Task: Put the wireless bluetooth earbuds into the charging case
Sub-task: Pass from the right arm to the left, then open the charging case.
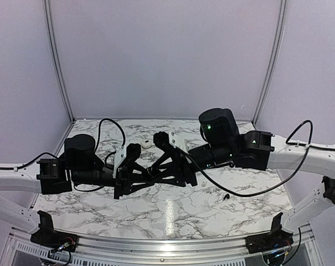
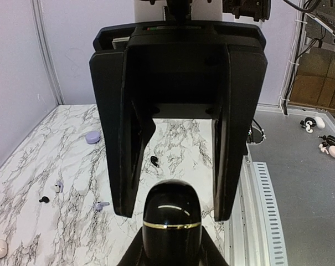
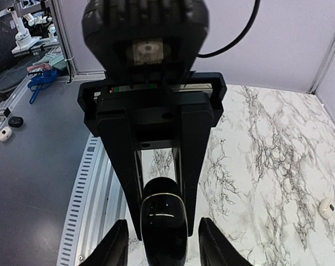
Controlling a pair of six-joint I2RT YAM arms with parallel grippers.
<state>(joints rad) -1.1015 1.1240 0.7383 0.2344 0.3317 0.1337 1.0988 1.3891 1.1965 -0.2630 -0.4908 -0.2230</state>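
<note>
Our left jaws clench the charging case (image 2: 171, 213) steady; our right jaws straddle it released, probably to open it.

Glossy black case (image 2: 171, 213), seemingly plastic, gold-trimmed; polished marble-look table (image 1: 211, 213); matt jaws

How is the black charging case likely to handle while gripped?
Probably slippery: the black charging case is glossy, with highlights on its shell. Its rounded, egg-like form could let it twist or squirt from the left claw pinching it. It looks rigid, so likely no deforming.
</note>
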